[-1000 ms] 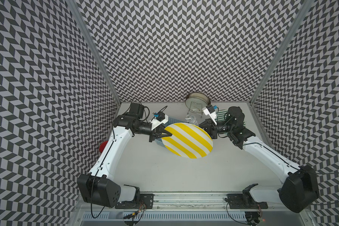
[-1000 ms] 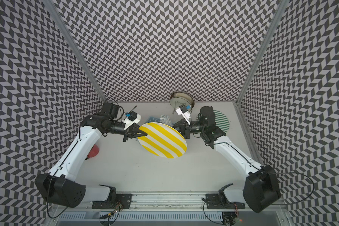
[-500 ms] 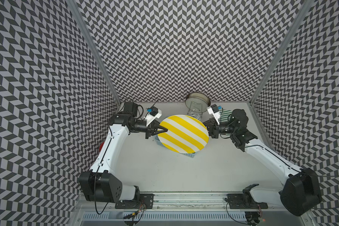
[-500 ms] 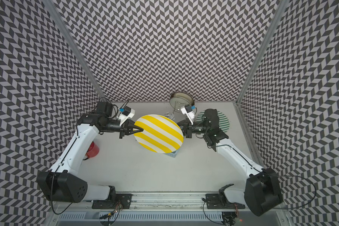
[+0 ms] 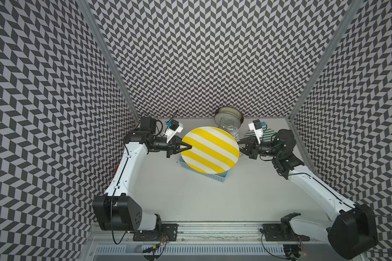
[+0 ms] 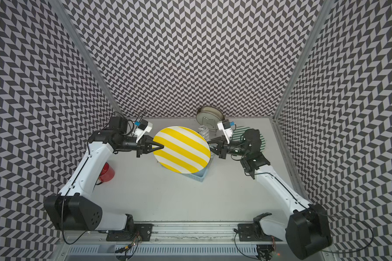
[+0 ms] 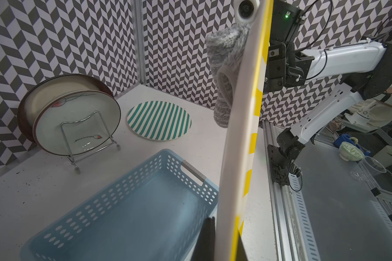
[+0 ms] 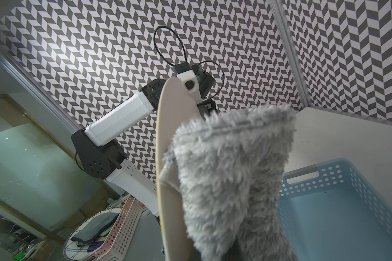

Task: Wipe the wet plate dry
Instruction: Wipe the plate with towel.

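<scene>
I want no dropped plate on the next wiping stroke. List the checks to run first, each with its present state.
1. Left gripper, fingers shut on the rim of the yellow striped plate: ok.
2. Right gripper, fingers shut on the grey cloth: ok.
3. Cloth lying against the plate's pale back face: ok.
4. Plate lifted above the blue basket: ok.
5. Plate surface dry: cannot tell.
</scene>
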Robot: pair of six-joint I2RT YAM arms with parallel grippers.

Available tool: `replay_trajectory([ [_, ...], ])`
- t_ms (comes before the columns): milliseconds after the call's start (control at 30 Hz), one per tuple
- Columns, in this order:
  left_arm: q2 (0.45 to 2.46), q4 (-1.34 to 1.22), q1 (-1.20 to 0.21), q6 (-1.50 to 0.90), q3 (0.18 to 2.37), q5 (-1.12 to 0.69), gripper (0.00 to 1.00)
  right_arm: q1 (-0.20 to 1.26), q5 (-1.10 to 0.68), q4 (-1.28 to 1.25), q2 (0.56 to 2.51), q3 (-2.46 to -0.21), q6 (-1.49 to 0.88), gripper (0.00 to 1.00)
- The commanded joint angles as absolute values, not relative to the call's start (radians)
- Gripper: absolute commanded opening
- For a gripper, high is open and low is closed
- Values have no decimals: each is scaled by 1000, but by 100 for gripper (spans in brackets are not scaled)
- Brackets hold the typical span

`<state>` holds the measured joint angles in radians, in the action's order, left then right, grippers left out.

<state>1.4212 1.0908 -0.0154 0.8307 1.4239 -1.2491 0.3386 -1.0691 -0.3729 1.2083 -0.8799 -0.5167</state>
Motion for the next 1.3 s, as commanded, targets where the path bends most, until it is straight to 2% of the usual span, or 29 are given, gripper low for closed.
replay_trajectory([
  [0, 1433, 958, 21, 696, 1448, -1227, 0, 355, -1155, -453, 1163, -866, -525, 0],
  [367, 1332, 465, 21, 207, 1274, -1255, 0, 355, -1144, -511, 1172, -827, -564, 0],
  [833, 1349, 217, 9, -120, 1200, -1249, 0, 359, -1082, -623, 1164, -785, -647, 0],
  [1000, 1344, 109, 0, -288, 1160, -1223, 0, 373, -1014, -624, 1170, -773, -635, 0],
  [1267, 1348, 107, -50, -475, 1154, -1124, 0, 441, -846, -560, 1169, -784, -543, 0],
])
